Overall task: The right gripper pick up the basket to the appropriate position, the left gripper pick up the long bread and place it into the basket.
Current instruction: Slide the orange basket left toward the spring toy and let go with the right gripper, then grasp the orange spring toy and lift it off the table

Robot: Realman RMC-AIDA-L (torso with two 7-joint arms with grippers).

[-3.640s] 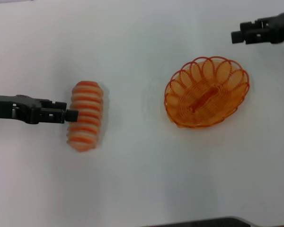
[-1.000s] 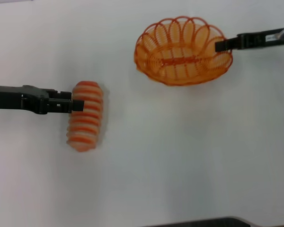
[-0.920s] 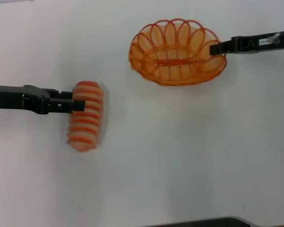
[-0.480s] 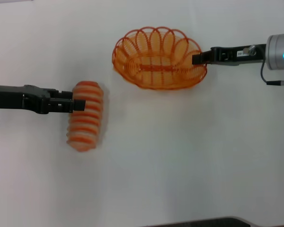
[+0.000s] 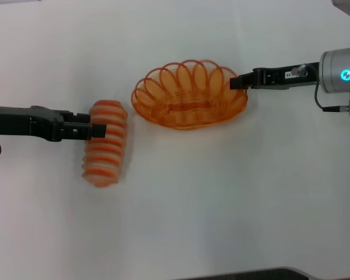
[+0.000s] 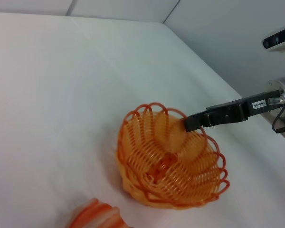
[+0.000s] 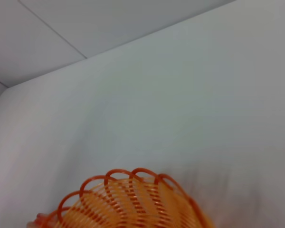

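The long bread (image 5: 105,144), striped orange and cream, lies on the white table at the left; one end of it shows in the left wrist view (image 6: 97,216). My left gripper (image 5: 97,130) is at the bread's left side, hovering over its upper half. The orange wire basket (image 5: 189,96) is just right of the bread's far end and is tilted. My right gripper (image 5: 235,82) is shut on the basket's right rim. The basket also shows in the left wrist view (image 6: 171,166), together with the right gripper (image 6: 190,124), and in the right wrist view (image 7: 128,204).
The white table (image 5: 221,204) spreads all around. The right arm's silver wrist with a blue light (image 5: 341,76) is at the right edge. A dark edge (image 5: 251,274) runs along the bottom of the head view.
My right gripper has carried the basket to the left and nearer the front, close to the bread. The left gripper and the bread have stayed put.
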